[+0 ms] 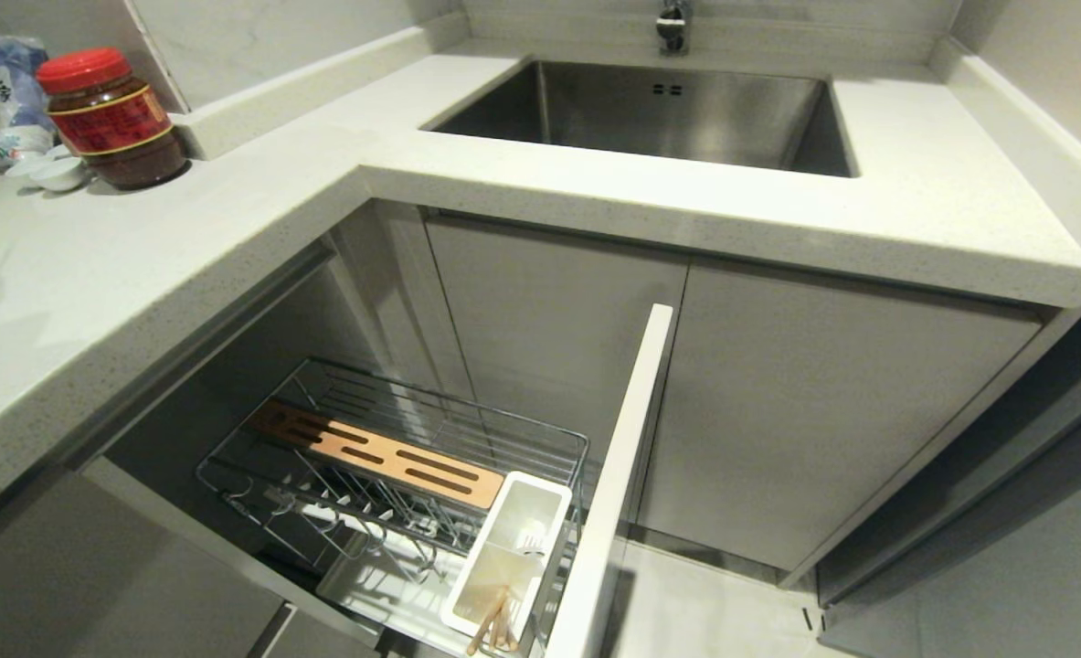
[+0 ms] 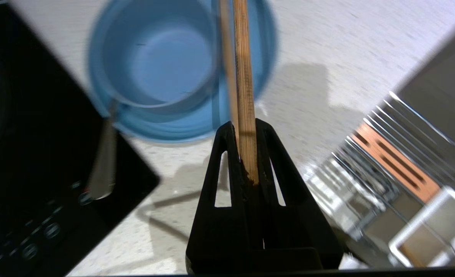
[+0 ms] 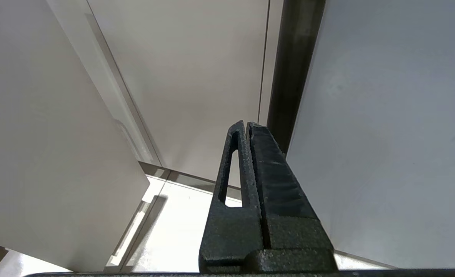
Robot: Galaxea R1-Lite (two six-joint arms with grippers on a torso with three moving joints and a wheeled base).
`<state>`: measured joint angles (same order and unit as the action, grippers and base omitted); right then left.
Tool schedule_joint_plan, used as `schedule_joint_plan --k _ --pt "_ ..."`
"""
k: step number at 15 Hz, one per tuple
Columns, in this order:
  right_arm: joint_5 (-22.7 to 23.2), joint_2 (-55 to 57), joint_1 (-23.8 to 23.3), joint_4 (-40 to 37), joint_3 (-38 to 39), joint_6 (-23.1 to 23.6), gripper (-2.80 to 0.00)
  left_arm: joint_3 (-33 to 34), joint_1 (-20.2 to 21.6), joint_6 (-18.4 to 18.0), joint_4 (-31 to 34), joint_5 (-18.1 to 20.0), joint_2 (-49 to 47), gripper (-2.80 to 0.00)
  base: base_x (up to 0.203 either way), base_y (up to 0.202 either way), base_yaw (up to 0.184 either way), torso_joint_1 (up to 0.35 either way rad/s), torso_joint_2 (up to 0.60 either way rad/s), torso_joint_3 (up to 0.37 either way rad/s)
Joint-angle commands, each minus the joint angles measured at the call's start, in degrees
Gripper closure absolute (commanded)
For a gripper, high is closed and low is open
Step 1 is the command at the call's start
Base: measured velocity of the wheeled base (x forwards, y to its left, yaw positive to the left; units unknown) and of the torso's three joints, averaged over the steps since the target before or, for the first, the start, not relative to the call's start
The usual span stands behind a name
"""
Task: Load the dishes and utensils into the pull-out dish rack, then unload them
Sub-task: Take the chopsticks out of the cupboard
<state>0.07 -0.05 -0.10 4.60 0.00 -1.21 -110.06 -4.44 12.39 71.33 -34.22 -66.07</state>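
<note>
Left gripper (image 2: 246, 129) clamped on a chopstick (image 2: 244, 77) above the counter (image 2: 327, 46); right gripper (image 3: 246, 129) parked.

In the left wrist view the fingers (image 2: 267, 154) of the left gripper pinch one light-wood chopstick near its dark end; a second, blurred stick lies alongside it, and whether it is also gripped cannot be told. Beyond the fingertips, at 11 o'clock, the light blue bowl (image 2: 162, 61) sits on the light blue plate (image 2: 196, 127) on the counter. The silver spoon (image 2: 102, 161) rests at 9 o'clock, over the edge of a black cooktop (image 2: 27, 154). The pull-out dish rack (image 1: 394, 457) stands open at 7 o'clock in the head view, below the counter; its white utensil box (image 1: 508, 557) holds wooden sticks (image 1: 494, 621). The right gripper's fingers (image 3: 237, 169) are pressed together, empty, beside cabinet panels.
</note>
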Motion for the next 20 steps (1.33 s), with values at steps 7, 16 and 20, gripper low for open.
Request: schedule_joint_plan --k 7,16,20 --pt "0.01 -0.04 0.01 -0.02 1.49 -0.02 0.0 3.9 2.43 0.09 -2.66 -2.96 -4.98 0.0 0.0 0.0 0.0 0.0 0.0 0.0" --pt "0.01 -0.04 0.01 0.06 1.49 -0.02 0.0 6.42 5.64 -0.12 -6.47 -3.22 -11.12 0.0 0.0 0.0 0.0 0.0 0.0 0.0" --pt "0.01 -0.04 0.01 -0.02 1.49 -0.02 0.0 7.22 7.16 -0.35 -6.32 -3.94 -12.61 0.0 0.0 0.0 0.0 0.0 0.0 0.0"
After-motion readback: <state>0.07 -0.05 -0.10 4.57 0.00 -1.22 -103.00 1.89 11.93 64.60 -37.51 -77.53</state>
